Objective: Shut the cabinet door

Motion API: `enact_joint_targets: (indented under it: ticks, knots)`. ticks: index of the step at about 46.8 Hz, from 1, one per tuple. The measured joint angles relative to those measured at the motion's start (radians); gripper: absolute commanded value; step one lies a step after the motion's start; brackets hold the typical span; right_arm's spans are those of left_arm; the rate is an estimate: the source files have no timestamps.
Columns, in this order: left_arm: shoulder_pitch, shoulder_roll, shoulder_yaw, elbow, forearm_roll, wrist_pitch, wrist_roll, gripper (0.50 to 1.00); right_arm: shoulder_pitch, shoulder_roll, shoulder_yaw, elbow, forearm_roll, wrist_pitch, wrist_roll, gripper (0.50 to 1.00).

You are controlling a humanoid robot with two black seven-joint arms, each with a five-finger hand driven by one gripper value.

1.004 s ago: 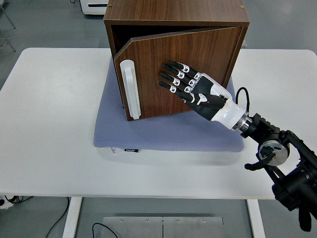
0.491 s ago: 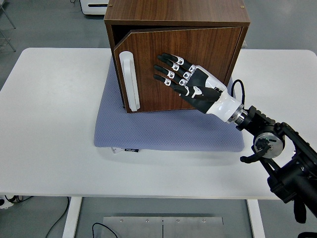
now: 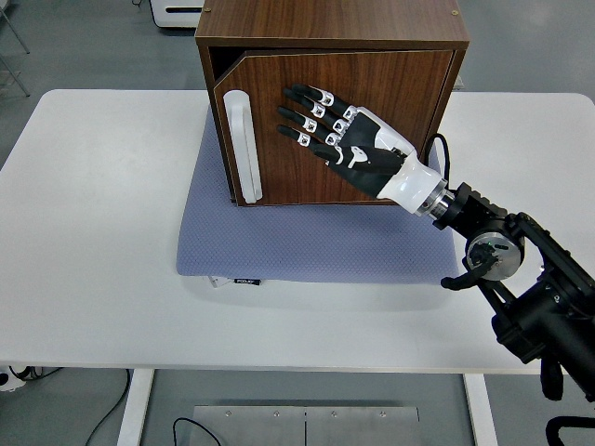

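Note:
A dark wooden cabinet [image 3: 330,23] stands on a blue-grey mat [image 3: 307,246] at the back middle of the table. Its door [image 3: 390,93] is hinged on the right and stands slightly ajar, with a thin dark gap at the top left. A white handle [image 3: 241,146] runs down the door's left edge. My right hand [image 3: 325,130] lies flat against the door's front, just right of the handle, fingers [image 3: 302,116] spread and holding nothing. The left arm is out of sight.
The white table [image 3: 93,232] extends wide to the left and in front of the mat. My right arm [image 3: 521,288] crosses the table's right front part. A white object [image 3: 177,11] sits on the floor beyond the table.
My right hand has pushed up and left against the door. The door has swung inward from clearly open to nearly flush with the cabinet front.

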Motion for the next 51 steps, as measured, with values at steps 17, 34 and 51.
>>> enact_joint_targets:
  ticks: [17, 34, 51]
  knots:
    - [0.0, 0.0, 0.0, 0.0, 0.0, 0.0, 0.0, 1.0, 0.042, 0.006, 0.007, -0.028, 0.0, -0.073, 0.001, 1.0]
    - [0.0, 0.0, 0.0, 0.0, 0.0, 0.001, 0.0, 1.0, 0.034, -0.001, 0.006, -0.021, 0.003, -0.088, 0.013, 1.0]
    - [0.0, 0.0, 0.0, 0.0, 0.0, 0.0, 0.0, 1.0, -0.061, -0.097, 0.006, 0.063, 0.002, 0.012, 0.007, 1.0]
